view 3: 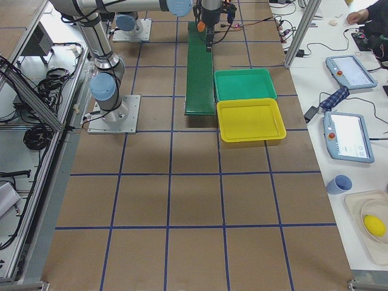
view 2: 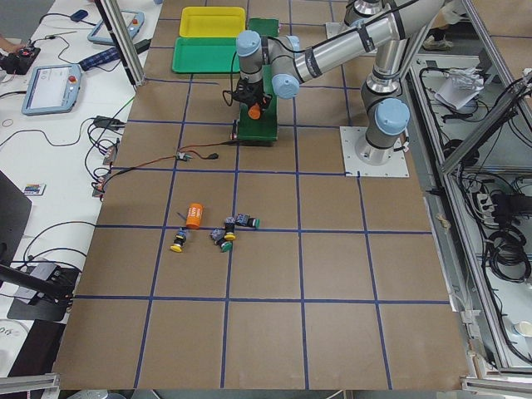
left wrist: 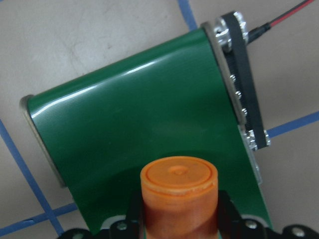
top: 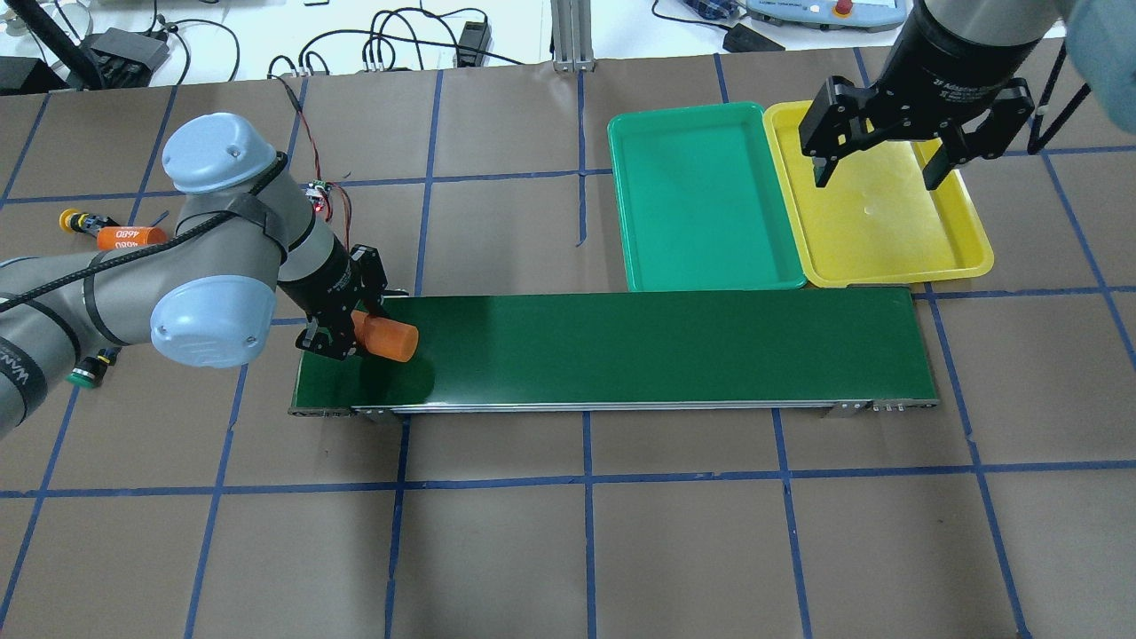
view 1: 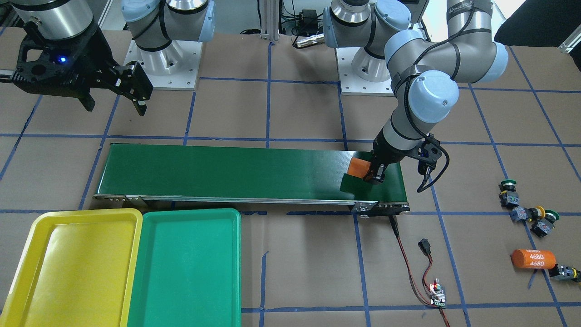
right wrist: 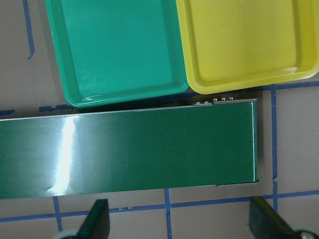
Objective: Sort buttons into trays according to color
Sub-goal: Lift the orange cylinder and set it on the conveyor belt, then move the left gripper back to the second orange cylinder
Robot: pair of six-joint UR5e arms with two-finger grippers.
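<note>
Four buttons lie on the brown table beyond the belt's end on my left: a green-capped one (view 1: pixel 507 186), a yellow-capped one (view 1: pixel 529 213), a green-capped one (view 1: pixel 546 221) and a yellow-capped one (view 1: pixel 565 272). My left gripper (view 1: pixel 376 175) is shut on an orange cylinder (top: pixel 390 339), held low over that end of the dark-green conveyor belt (top: pixel 666 346); the cylinder shows at the bottom middle of the left wrist view (left wrist: pixel 178 199). My right gripper (top: pixel 879 169) is open and empty, high over the belt's other end, near the yellow tray (top: pixel 887 231). The green tray (top: pixel 701 213) lies beside it. Both trays are empty.
A second orange cylinder marked "4680" (view 1: pixel 533 259) lies among the buttons. A small circuit board (view 1: pixel 436 293) with red and black wires sits on the table past the belt's end. Blue tape lines grid the brown table.
</note>
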